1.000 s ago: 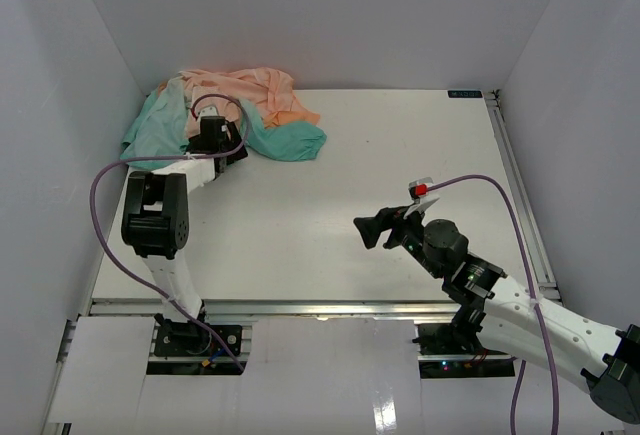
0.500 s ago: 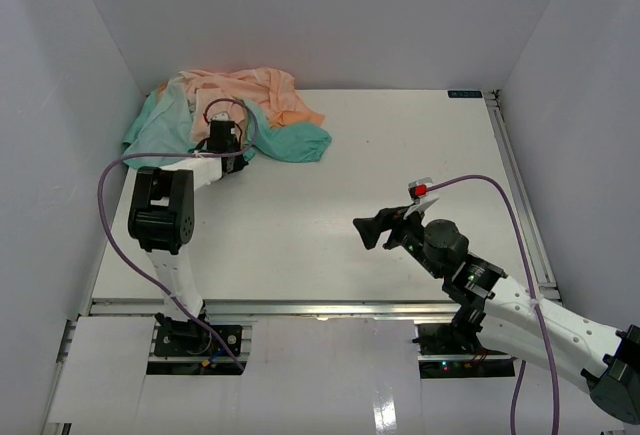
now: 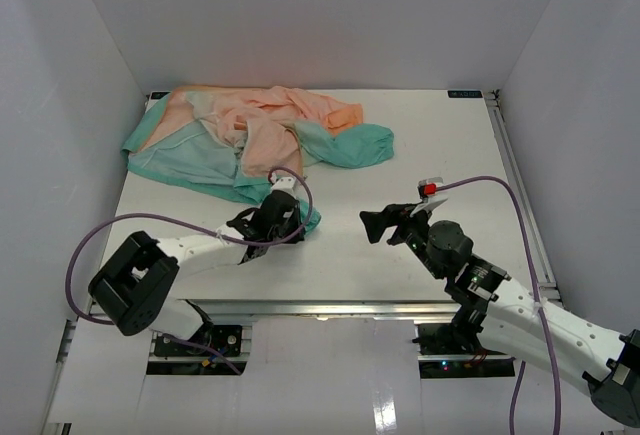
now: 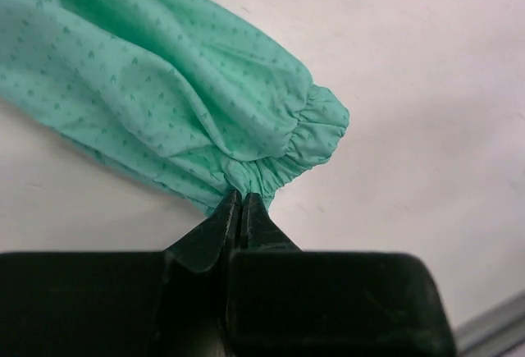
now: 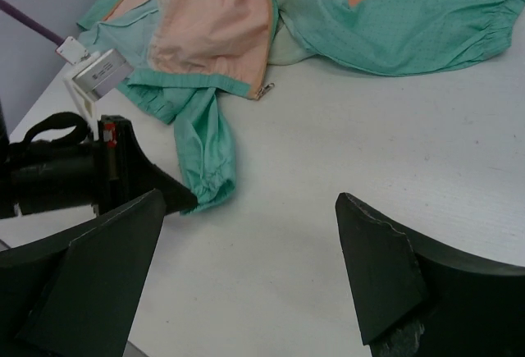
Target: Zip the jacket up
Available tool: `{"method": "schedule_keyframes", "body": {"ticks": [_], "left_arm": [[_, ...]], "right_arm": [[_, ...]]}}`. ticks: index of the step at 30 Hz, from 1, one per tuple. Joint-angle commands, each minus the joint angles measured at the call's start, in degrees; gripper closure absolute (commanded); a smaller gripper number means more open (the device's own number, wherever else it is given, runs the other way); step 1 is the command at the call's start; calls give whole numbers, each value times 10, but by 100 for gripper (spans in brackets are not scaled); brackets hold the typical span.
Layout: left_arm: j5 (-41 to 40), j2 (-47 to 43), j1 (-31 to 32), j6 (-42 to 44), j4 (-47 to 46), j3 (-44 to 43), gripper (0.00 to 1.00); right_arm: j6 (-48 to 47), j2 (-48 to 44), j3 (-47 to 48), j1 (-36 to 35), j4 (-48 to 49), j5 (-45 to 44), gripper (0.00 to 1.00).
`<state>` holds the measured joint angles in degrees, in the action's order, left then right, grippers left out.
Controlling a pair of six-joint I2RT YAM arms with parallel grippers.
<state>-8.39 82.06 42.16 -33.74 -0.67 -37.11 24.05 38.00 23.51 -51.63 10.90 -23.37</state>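
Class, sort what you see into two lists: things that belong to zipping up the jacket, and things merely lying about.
Belongs to the job: jacket; zipper pull; left tool, shut on the teal sleeve cuff; right tool, open.

Merely there: table; purple cables; white walls.

A white matte desk (image 3: 420, 155) fills the floor of the enclosure, and pale grey walls (image 3: 330, 15) stand at its left, far and right sides. An aluminium rail (image 3: 520, 195) runs along the desk's right edge, and another rail (image 3: 330, 307) runs along the near edge. A small dark label (image 3: 465, 94) sits at the far right corner. Glossy white panels (image 3: 330, 375) lie in front of the near rail. In the left wrist view, a strip of metal rail (image 4: 492, 332) shows at the lower right corner, beyond the desk's edge.
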Motion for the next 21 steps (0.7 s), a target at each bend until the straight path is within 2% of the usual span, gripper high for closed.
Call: {"method": "schedule_keyframes", "body": {"ticks": [1,4,5,7,11,17,21], "left_arm": [[42,-43,42,-30,-49,5,69],[46,-86,42,-22,-35,-1,35],[26,-100,42,-17,-30,-4,28],[-20,-136,42,-3,-9,-11,20],[-109,-201,34,24,43,-27,13],[-77,-165,-43,18,54,-46,16],[-76,-125,-63,12,48,-49,19]], "right_arm": [[-2,12,8,2,26,-36,9],[-15,34,25,3,30,-46,8],[-16,43,32,2,30,-49,7],[-14,84,53,3,31,-46,4],[3,146,98,4,31,-29,0],[5,249,123,20,90,-8,19],[2,335,154,68,140,84,25]]}}
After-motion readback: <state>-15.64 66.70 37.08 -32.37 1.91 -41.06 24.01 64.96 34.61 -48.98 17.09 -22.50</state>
